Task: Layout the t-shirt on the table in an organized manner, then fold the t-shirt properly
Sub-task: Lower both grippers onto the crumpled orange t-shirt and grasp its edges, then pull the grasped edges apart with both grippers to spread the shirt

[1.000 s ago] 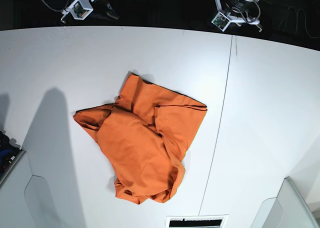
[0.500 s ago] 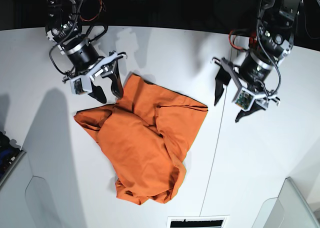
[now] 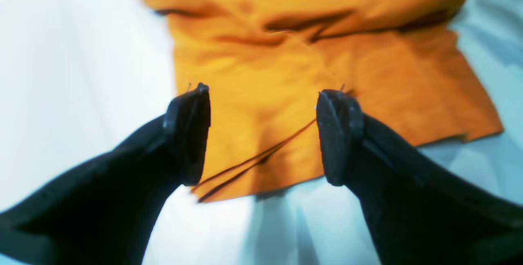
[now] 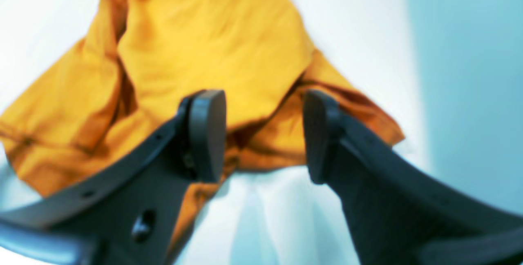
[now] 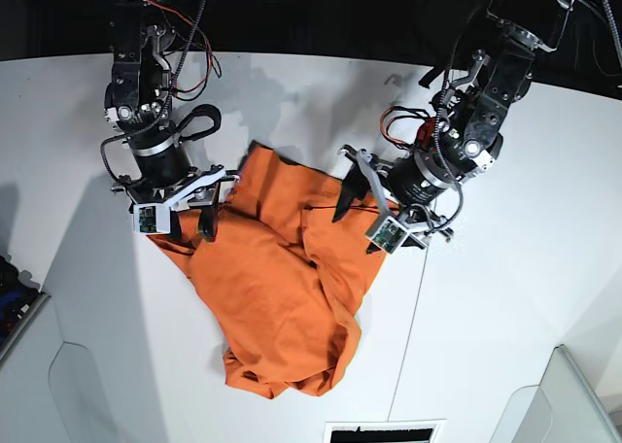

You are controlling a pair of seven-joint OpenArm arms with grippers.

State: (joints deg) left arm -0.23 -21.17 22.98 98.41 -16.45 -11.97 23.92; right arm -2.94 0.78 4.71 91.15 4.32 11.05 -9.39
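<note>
- No brand, label or writing can be read anywhere; the small boards on the wrists are too small to make out.
- The counter [image 5: 505, 297] is a wide, flat, matte white surface with a thin dark seam [image 5: 424, 268] running from its far edge toward the near edge, right of the shirt in the base view. Behind its far edge the room is dark. A slotted vent [image 5: 382, 431] sits at the near edge, and pale grey panels show at both lower corners.
- The t-shirt [image 5: 277, 288] lies crumpled near the middle of the counter, left of the seam, plain orange with overlapping folds. Its long axis runs roughly from the far side toward the near edge, leaning a little; a bunched end lies nearest the vent, and flatter flaps spread at the far end.
- The left gripper [image 3: 263, 134] hangs over the shirt's far right corner, its fingers [image 3: 188, 132] spread wide with orange cloth and a hem line seen between them; they grip nothing.
- The right gripper [image 4: 263, 136] stands over the shirt's far left edge, its fingers [image 4: 206, 134] apart with a fold of cloth showing in the gap, not clamped.
</note>
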